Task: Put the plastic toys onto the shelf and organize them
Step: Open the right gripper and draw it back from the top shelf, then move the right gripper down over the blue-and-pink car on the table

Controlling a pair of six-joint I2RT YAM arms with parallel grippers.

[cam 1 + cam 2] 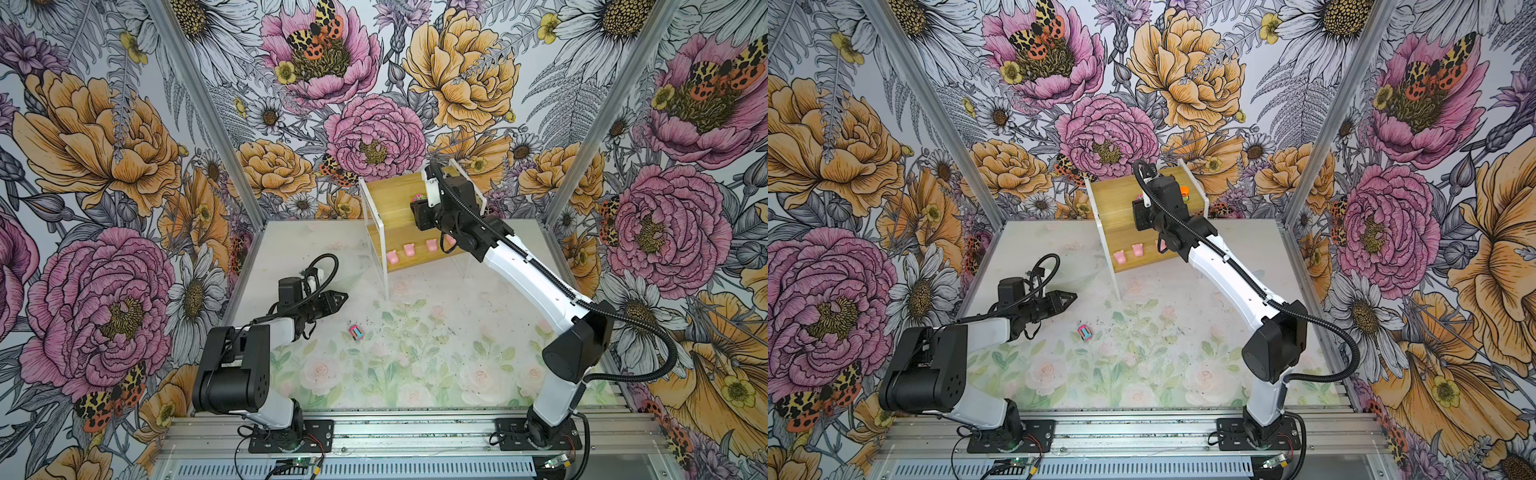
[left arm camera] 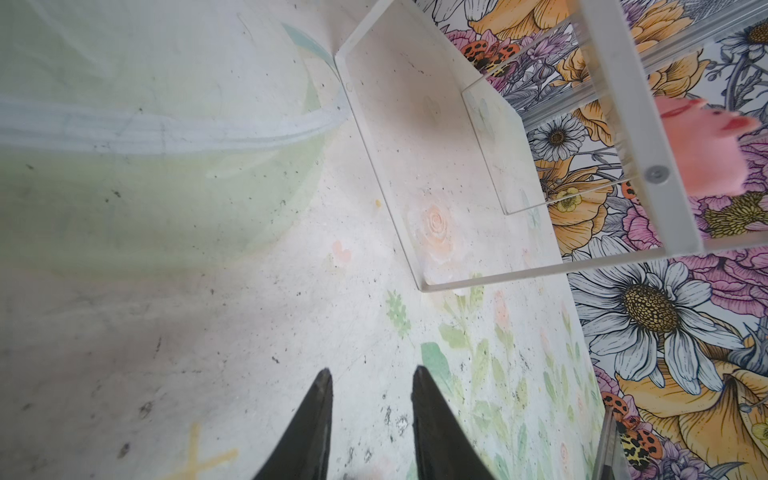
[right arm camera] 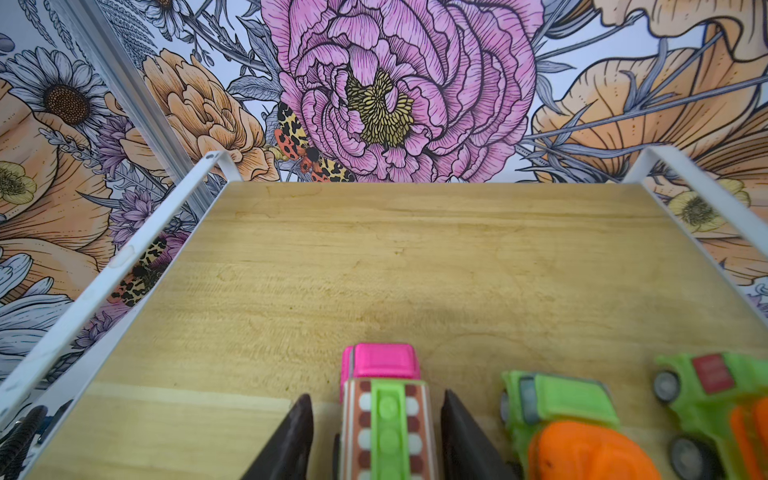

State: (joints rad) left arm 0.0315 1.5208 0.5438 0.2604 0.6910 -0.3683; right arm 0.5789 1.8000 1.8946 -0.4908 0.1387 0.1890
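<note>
Your right gripper (image 3: 378, 397) reaches over the far, upper board of the shelf (image 3: 374, 257). Its fingers stand apart, with a clear gap on each side of a pink car (image 3: 384, 415) that sits on the board between them. The car looks free, not gripped. Just to the right of it stand two orange-and-green cars (image 3: 573, 424), side by side. On the lower, nearer board, pink pigs (image 1: 409, 249) stand in a row, and the arm hides the right end of it.

One toy lies on the table (image 1: 457, 332): a second pink car (image 1: 356, 332), left of the middle, just nearer than the tip of your left gripper (image 1: 343, 297). That gripper is empty, its fingers drawn narrow with a slim gap between them.

Expect this car to be light and hard, probably slick plastic, and likely to roll or skid if nudged. It is too small in view to tell whether it rests on its wheels or its side. Take it low across the two long sides of the body, not across the wheels or the ends.
</note>
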